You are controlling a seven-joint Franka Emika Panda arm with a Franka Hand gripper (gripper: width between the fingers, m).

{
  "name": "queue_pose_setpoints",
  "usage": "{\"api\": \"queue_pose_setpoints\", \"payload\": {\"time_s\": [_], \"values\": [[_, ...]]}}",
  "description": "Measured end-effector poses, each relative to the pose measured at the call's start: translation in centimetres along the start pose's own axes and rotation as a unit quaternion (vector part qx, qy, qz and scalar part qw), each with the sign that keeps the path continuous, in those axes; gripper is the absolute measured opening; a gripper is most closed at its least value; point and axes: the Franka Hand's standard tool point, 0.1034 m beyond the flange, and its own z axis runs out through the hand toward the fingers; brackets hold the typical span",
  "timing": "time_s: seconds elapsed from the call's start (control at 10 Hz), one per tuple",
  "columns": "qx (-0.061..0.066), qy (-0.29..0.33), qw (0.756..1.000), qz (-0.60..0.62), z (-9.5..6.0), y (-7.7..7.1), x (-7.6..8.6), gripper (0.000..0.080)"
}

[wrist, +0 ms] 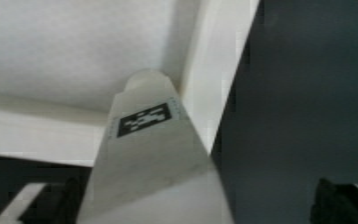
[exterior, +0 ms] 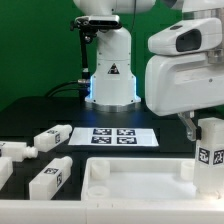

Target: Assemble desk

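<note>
Robot body: white shells, dark seams.

We note a glossy white arm (exterior: 185, 65) with rounded housings. A dark triangular sticker (exterior: 113, 70) sits on its base column (exterior: 110, 50), with a blue glow (exterior: 92, 95) at the foot and a dark cable (exterior: 62, 86) beside it. The gripper (wrist: 185, 207) has dark fingers (wrist: 19, 205).

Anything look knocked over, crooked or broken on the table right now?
Nothing looks damaged or spilled. The loose legs lie on their sides at mixed angles on the exterior view's left, which is normal for unassembled parts. The upright leg stands straight at a corner of the tabletop.
</note>
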Motion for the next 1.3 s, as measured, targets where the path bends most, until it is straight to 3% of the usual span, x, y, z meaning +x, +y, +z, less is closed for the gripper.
{"api": "queue_pose_setpoints", "payload": {"time_s": [0.1, 0.2, 0.3, 0.5, 0.6, 0.7, 0.8, 0.9, 1.0, 1.1, 1.3], "values": [[0.0, 0.0, 1.0, -0.001, 0.01, 0.03, 0.0, 0.0426], [0.002, 0.0, 1.0, 0.017, 0.02, -0.04, -0.01, 0.0426], [0.0, 0.001, 0.997, 0.073, -0.08, 0.31, 0.05, 0.0311], [0.001, 0.004, 0.981, 0.193, -0.16, 0.43, 0.12, 0.0309], [0.003, 0.01, 0.957, 0.289, -0.13, 0.38, 0.01, 0.0307], [0.016, 0.013, 0.923, 0.385, -0.04, 0.42, -0.18, 0.0307], [0.025, 0.01, 0.904, 0.426, -0.05, 0.6, -0.11, 0.0303], [0.025, 0.01, 0.9, 0.436, -0.04, 0.53, -0.13, 0.0303], [0.027, 0.008, 0.88, 0.475, -0.03, 0.48, -0.13, 0.0303], [0.035, 0.007, 0.842, 0.538, -0.03, 0.41, -0.07, 0.0303], [0.065, 0.022, 0.724, 0.686, 0.11, 0.17, 0.14, 0.0303]]}}
